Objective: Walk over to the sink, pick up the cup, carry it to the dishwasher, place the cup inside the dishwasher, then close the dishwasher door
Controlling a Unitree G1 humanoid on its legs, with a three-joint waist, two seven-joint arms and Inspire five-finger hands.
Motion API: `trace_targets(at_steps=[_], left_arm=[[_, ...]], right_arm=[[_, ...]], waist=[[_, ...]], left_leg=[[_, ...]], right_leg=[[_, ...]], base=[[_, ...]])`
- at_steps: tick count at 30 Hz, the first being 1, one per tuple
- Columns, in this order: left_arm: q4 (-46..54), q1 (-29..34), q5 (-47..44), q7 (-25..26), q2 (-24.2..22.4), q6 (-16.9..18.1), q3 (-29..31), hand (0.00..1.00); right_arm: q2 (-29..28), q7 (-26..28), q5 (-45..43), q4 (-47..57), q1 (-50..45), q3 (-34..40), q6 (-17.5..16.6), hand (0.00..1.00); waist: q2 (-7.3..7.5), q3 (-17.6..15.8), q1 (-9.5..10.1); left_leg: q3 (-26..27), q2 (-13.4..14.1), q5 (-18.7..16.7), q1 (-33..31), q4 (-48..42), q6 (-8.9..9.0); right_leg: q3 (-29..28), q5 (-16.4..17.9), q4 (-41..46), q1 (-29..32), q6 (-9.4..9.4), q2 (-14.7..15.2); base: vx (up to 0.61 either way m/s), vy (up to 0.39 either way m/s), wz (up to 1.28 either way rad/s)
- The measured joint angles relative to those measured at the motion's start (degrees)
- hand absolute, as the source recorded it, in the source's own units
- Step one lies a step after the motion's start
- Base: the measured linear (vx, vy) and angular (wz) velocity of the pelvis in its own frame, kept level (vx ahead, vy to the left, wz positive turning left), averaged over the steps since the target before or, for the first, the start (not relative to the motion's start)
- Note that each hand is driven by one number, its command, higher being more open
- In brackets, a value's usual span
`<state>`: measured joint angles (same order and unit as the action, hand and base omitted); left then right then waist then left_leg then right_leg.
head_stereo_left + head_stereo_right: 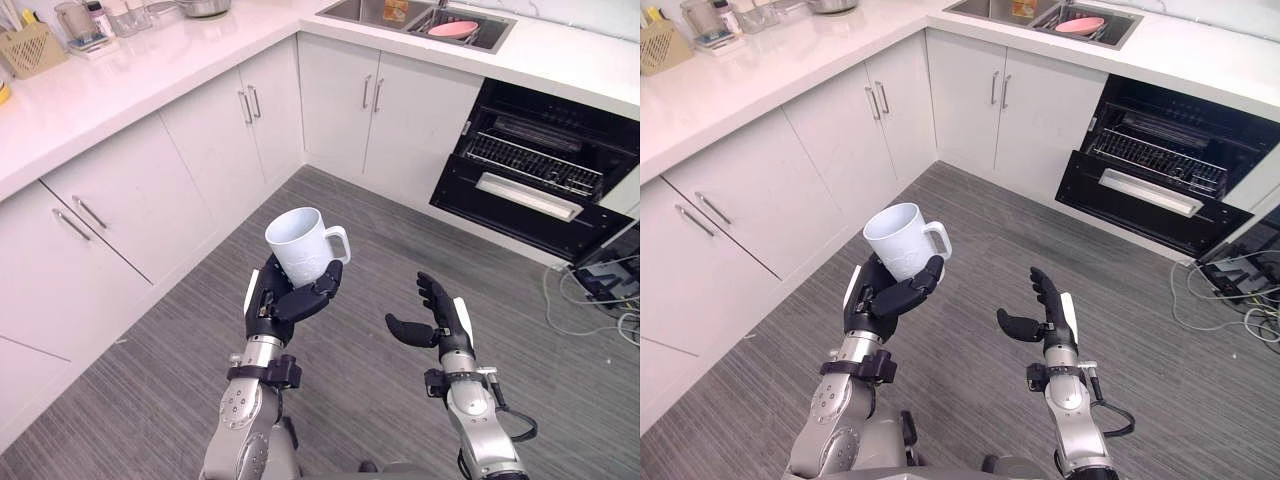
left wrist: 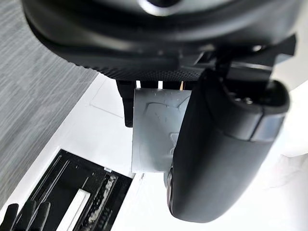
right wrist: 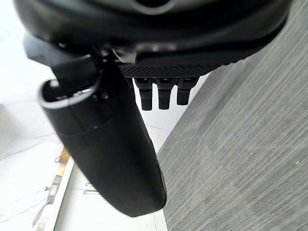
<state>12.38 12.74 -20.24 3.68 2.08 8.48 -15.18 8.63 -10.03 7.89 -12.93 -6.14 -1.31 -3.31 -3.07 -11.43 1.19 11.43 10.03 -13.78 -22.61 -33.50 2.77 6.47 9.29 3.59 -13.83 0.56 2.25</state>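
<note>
My left hand [image 1: 283,302] hugs the cup [image 1: 298,243], right hand [image 1: 441,320] loose and empty; bumpy steps to the far-off dishwasher [image 1: 525,196] might shake it out.

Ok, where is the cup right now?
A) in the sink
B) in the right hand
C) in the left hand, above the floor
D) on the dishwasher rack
C: the left hand has its fingers curled round the white cup above the grey floor, the right hand is open and holds nothing, and the open dishwasher lies ahead.
</note>
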Motion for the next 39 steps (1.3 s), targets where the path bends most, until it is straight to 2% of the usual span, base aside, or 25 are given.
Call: trace_targets(at_steps=[1,2,4,6,7,8,10,12,15,16,18,19,21,22,23,24,25,27,29,31,32,33,34,36,39], left_arm=[[0.3,0.0,0.0,0.0,0.0,0.0,0.0,0.3],[0.4,0.1,0.1,0.1,0.1,0.0,-0.4,0.3],[0.4,-0.2,0.1,0.1,1.0,-0.2,-0.4,0.3],[0.4,0.0,0.1,0.3,2.1,-0.7,-0.4,0.3],[0.4,0.0,0.2,0.4,4.0,-0.8,-0.4,0.3],[0.4,0.0,0.6,0.6,5.1,-1.0,-0.3,0.3],[0.3,0.6,1.8,1.2,5.6,-1.6,-0.3,0.3],[0.5,0.6,2.2,1.2,5.6,-1.1,-0.3,0.3],[0.4,0.1,2.2,1.2,5.6,-1.0,-0.8,0.3],[0.4,0.1,2.2,1.2,5.6,-1.0,-1.2,0.3],[0.1,0.1,2.2,1.1,5.5,-1.0,-1.1,0.3],[-1.7,-0.3,2.3,0.7,4.4,-1.0,-1.3,0.3],[-3.3,-1.2,2.3,0.8,2.8,-1.2,-1.0,0.3],[-4.6,-2.1,2.3,0.8,1.8,-1.6,-1.0,0.3],[-4.5,-1.5,2.3,0.8,1.0,-1.8,-0.9,0.3],[-4.1,-0.8,2.3,0.8,1.0,-1.7,-1.1,0.3],[-3.4,-0.2,2.3,0.7,1.2,-1.4,-1.6,0.3],[-3.4,-0.5,2.3,0.4,1.8,-1.4,-2.3,0.3],[-3.4,-0.5,2.4,-0.4,1.7,-1.4,-2.4,0.3],[-3.4,-0.6,3.3,-0.3,1.2,-1.4,-2.3,0.3],[-3.4,-0.6,3.5,-0.2,1.1,-1.4,-2.3,0.3],[-3.1,-0.4,3.5,0.1,0.9,-1.3,-2.3,0.3],[-3.2,-0.4,3.5,0.4,1.9,-1.4,-1.6,0.3],[-2.9,-1.2,3.5,1.3,2.1,-1.4,-0.5,0.3],[-2.9,-1.1,3.6,1.6,2.8,-1.5,0.2,0.3]], right_arm=[[0.3,0.0,0.0,-0.3,-0.2,0.1,0.0,0.9],[0.2,0.0,0.0,-0.9,-0.5,0.0,0.0,0.9],[-0.1,0.1,0.0,-1.8,-0.9,0.0,0.0,0.9],[-0.6,0.2,0.1,-2.6,-0.9,0.0,0.0,0.9],[-1.7,0.5,0.2,-2.7,-0.8,-0.1,0.1,0.9],[-2.4,0.7,0.2,-2.9,-0.7,-0.2,0.2,0.9],[-2.7,0.9,0.3,-4.6,0.0,-1.6,0.2,0.9],[-3.0,1.2,0.3,-4.7,0.8,-3.0,0.1,0.9],[-3.2,1.6,0.4,-4.6,1.6,-3.7,0.0,0.9],[-3.0,1.6,0.4,-4.6,1.6,-3.7,0.1,0.9],[-2.7,1.8,0.6,-4.6,1.3,-3.7,0.1,0.9],[-1.5,1.9,0.7,-4.8,0.9,-3.6,0.4,0.9],[-0.8,2.3,0.7,-3.7,0.9,-3.3,0.7,0.9],[-0.5,2.3,0.7,-2.2,-0.2,-2.8,0.8,0.9],[-0.3,2.3,0.7,0.7,-2.1,-3.2,0.9,0.9],[-0.5,1.9,0.5,3.4,-3.6,-3.7,0.9,0.9],[-0.8,1.7,0.5,6.4,-4.3,-3.6,0.7,0.9],[-1.4,1.1,0.1,7.6,-3.1,-3.4,-0.4,0.9],[-1.4,1.0,0.0,7.4,-0.9,-3.4,-0.5,0.9],[-1.1,0.9,-0.3,6.7,0.3,-2.8,-0.5,0.9],[-0.8,0.9,-0.7,6.4,0.7,-2.7,-0.5,0.9],[0.1,0.9,-1.8,6.0,1.1,-2.7,-0.6,0.9],[-1.2,0.9,-2.2,5.0,0.9,-3.2,-0.5,0.9],[-1.7,0.9,-2.2,5.2,1.0,-3.8,-0.6,0.9],[-3.2,1.2,-2.2,5.1,1.2,-4.1,-0.6,0.9]], waist=[[-0.33,0.2,-0.03],[-0.37,0.8,0.17],[1.57,1.0,-0.34],[2.27,0.9,0.22],[4.01,0.6,0.1],[4.74,0.5,-0.36],[4.72,0.6,-0.64],[4.48,0.9,-1.05],[4.62,1.0,-2.41],[4.64,1.0,-2.62],[4.79,1.3,-3.67],[2.28,2.8,-4.44],[0.1,3.4,-4.47],[-0.78,2.9,-4.83],[-1.23,2.8,-4.48],[-1.45,2.9,-3.53],[-1.41,3.1,-3.16],[-0.6,3.4,-2.5],[0.47,2.7,-1.72],[1.03,2.4,-1.2],[0.49,2.7,-1.02],[-1.25,3.4,-0.69],[0.93,3.8,-0.99],[3.08,4.4,-1.27],[3.33,4.2,-0.58]], left_leg=[[-1.9,-1.4,5.5,0.0,7.7,-0.04],[-1.7,-2.3,11.8,0.4,5.6,-3.0],[-0.6,-3.6,6.0,-0.8,-0.1,-4.59],[1.4,-4.1,1.7,1.0,-1.9,-5.78],[3.0,-5.8,-0.7,4.3,-1.6,-6.65],[3.6,-6.8,-2.6,7.1,-1.5,-7.02],[5.3,-7.3,-5.9,15.2,1.8,-8.38],[6.0,-7.5,-6.1,20.3,6.9,-7.91],[5.8,-8.2,-5.9,26.2,13.5,-6.29],[5.8,-8.7,-6.4,29.2,15.7,-5.24],[4.8,-9.3,-8.3,32.9,16.5,-2.42],[3.1,-7.8,-9.6,33.8,15.4,-1.22],[1.8,-4.4,-8.2,31.9,6.6,0.58],[1.3,-1.9,-3.8,28.7,-6.0,1.34],[1.6,0.8,5.2,25.3,-17.3,0.37],[2.1,3.2,7.7,22.9,-24.8,0.24],[1.9,5.4,4.5,18.2,-31.9,0.02],[1.8,5.9,-0.2,11.5,-32.1,-1.78],[0.6,3.9,-3.7,6.0,-21.0,-1.46],[-5.8,-0.2,-2.6,4.4,-5.6,0.09],[-8.7,-1.3,-1.0,4.8,0.8,1.22],[-10.9,-1.2,6.7,6.3,7.5,3.99],[-8.8,-3.1,5.9,7.1,5.2,1.14],[-5.3,-4.6,0.7,5.8,0.2,-0.87],[0.4,-4.2,-3.7,9.2,-1.8,-3.01]], right_leg=[[-0.4,2.6,0.0,-1.6,2.53,0.8],[-1.7,5.1,0.9,-3.2,4.02,2.0],[-2.5,6.9,6.0,-1.8,3.94,4.8],[-5.4,7.0,21.1,4.3,4.34,6.8],[-7.5,4.8,36.2,10.4,7.41,9.2],[-8.1,4.4,46.1,13.7,8.06,10.0],[-6.0,6.5,56.1,20.8,4.44,9.4],[-2.1,8.0,53.0,28.0,1.93,7.3],[2.9,6.8,35.0,34.4,1.53,4.0],[4.4,3.0,25.0,35.3,1.08,2.0],[5.4,-9.2,16.8,34.6,-3.25,-0.1],[6.4,-12.7,17.7,33.9,-4.74,-1.5],[7.5,-9.2,17.9,31.3,-5.41,-3.2],[8.8,-7.3,16.8,26.9,-5.58,-4.8],[7.5,-6.1,14.3,22.2,-5.78,-5.9],[5.6,-5.8,11.8,18.5,-5.58,-7.0],[3.2,-5.7,8.2,14.2,-5.61,-7.9],[-0.7,-5.7,4.6,10.0,-5.56,-6.8],[-6.0,-3.9,3.5,6.6,-3.16,-3.4],[-9.6,-0.9,4.6,5.2,-0.58,-0.3],[-11.0,0.5,5.6,5.4,0.86,0.3],[-13.9,3.9,8.3,5.6,3.29,0.5],[-15.5,5.9,9.9,5.2,3.53,3.2],[-17.4,7.7,13.4,7.3,5.63,6.1],[-17.2,7.1,29.2,14.5,8.21,7.5]], base=[[0.47,0.263,-0.34],[0.59,0.354,-0.29],[0.57,0.335,-0.16],[0.47,0.28,-0.36],[0.51,0.304,-0.26],[0.61,0.299,-0.18],[0.52,0.159,-0.26],[0.49,0.102,-0.26],[0.55,0.074,0.04],[0.6,0.042,0.09],[0.65,0.019,0.29],[0.68,-0.004,0.24],[0.7,-0.038,0.07],[0.65,-0.096,-0.05],[0.73,-0.04,-0.31],[0.59,0.004,-0.77],[0.56,0.079,-0.98],[0.57,0.141,-0.97],[0.52,0.27,-1.0],[0.39,0.335,-0.85],[0.38,0.427,-1.15],[0.41,0.468,-1.03],[0.42,0.456,-0.82],[0.45,0.402,-0.62],[0.35,0.285,-0.99]])
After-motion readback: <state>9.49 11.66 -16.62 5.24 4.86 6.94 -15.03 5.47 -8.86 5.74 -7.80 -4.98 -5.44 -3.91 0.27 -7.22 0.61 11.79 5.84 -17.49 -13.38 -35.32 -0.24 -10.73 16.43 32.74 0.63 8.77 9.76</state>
